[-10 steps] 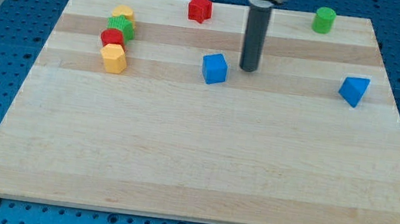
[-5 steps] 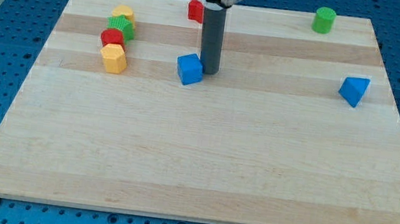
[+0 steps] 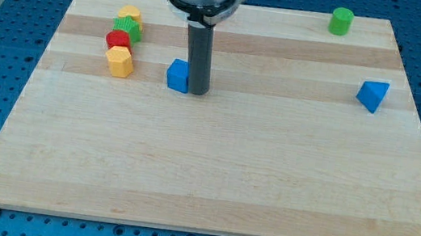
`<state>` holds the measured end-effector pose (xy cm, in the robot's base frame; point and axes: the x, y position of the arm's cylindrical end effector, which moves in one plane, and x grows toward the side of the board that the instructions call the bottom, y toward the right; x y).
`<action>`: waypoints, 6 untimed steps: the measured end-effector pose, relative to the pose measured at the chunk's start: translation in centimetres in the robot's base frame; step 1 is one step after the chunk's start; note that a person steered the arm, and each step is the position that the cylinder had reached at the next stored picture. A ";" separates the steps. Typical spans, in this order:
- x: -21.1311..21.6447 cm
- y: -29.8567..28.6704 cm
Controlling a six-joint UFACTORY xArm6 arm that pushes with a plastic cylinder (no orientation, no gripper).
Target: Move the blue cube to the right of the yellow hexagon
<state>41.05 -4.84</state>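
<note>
The blue cube [image 3: 177,75] sits on the wooden board at upper left of centre. My tip [image 3: 196,92] touches the cube's right side. The yellow hexagon [image 3: 120,61] lies to the cube's left, about a cube and a half away, at the bottom of a small cluster of blocks. The dark rod rises from the tip and hides part of the board behind it.
Above the yellow hexagon sit a red block [image 3: 118,40], a green block [image 3: 128,28] and a yellow block [image 3: 130,14]. A green cylinder [image 3: 340,21] stands at the top right. A blue triangular block [image 3: 371,96] lies at the right. The red block seen earlier at the top is hidden behind the arm.
My tip moved left, met the blue cube's right side and pushed it left toward the yellow hexagon. The other blocks have not moved.
</note>
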 end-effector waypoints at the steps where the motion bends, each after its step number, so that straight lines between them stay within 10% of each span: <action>1: 0.0 -1.1; 6: -3.0 -2.6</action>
